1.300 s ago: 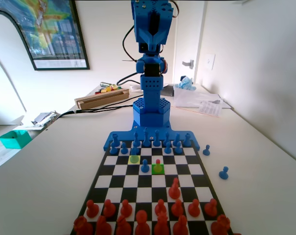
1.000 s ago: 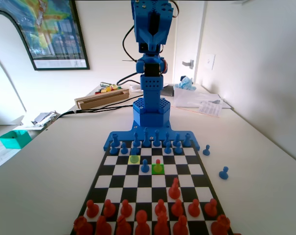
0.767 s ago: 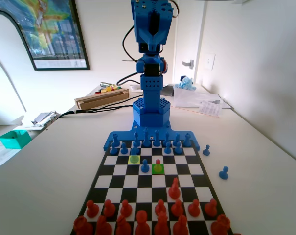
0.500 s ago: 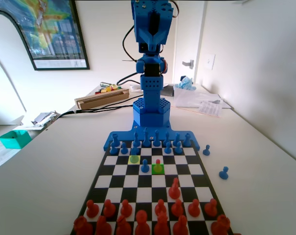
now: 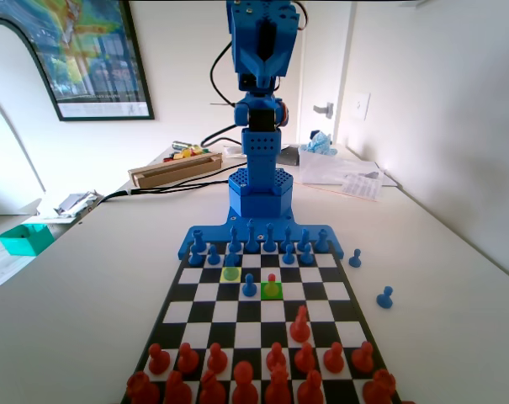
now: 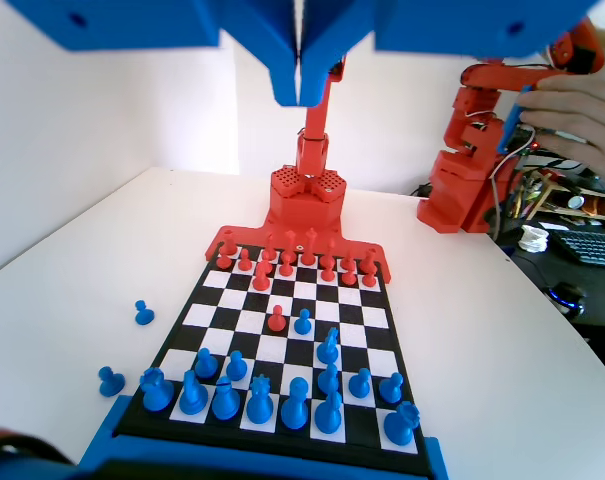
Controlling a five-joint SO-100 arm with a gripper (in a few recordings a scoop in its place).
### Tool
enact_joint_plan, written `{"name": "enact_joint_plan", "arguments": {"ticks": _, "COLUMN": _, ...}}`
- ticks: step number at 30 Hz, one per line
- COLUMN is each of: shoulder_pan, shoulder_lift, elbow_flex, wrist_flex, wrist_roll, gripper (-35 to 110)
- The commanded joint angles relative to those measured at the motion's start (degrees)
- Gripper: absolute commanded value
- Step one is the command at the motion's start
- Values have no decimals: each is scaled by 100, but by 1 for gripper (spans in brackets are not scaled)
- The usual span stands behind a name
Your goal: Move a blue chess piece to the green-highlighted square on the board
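The board (image 5: pixel 195 313) lies in front of the blue arm, blue pieces at its far end and red ones near the camera in the fixed view. The green-highlighted square (image 5: pixel 272 292) has a red pawn (image 5: pixel 272 282) (image 6: pixel 276 318) standing on it. A blue chess piece, a pawn (image 5: pixel 249 286) (image 6: pixel 303 322), stands on the square just left of it. My gripper (image 6: pixel 300 75) hangs high above the board's blue end, jaws pressed together with nothing between them. The arm (image 5: pixel 259 126) stands upright and folded.
A yellow-highlighted square (image 5: pixel 230 273) lies diagonally left of and beyond the blue pawn. Two loose blue pawns (image 5: pixel 354 258) (image 5: pixel 385 296) stand on the table right of the board. A wooden box (image 5: pixel 174 168), cables and papers (image 5: pixel 347 177) lie behind the arm.
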Motion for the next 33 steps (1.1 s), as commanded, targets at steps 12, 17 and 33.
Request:
{"name": "enact_joint_plan", "arguments": {"ticks": 12, "shoulder_pan": -229, "shoulder_lift": -2355, "elbow_flex": -2294, "wrist_flex": 272, "wrist_roll": 1433, "gripper": 1}}
{"name": "enact_joint_plan", "arguments": {"ticks": 17, "shoulder_pan": -79, "shoulder_lift": -3375, "elbow_flex": -2602, "wrist_flex": 35, "wrist_roll": 1828, "gripper": 1}}
{"name": "enact_joint_plan", "arguments": {"ticks": 33, "shoulder_pan": 35, "shoulder_lift": -5968, "elbow_flex": -2013, "wrist_flex": -1521, "wrist_roll": 3604, "gripper": 1}}
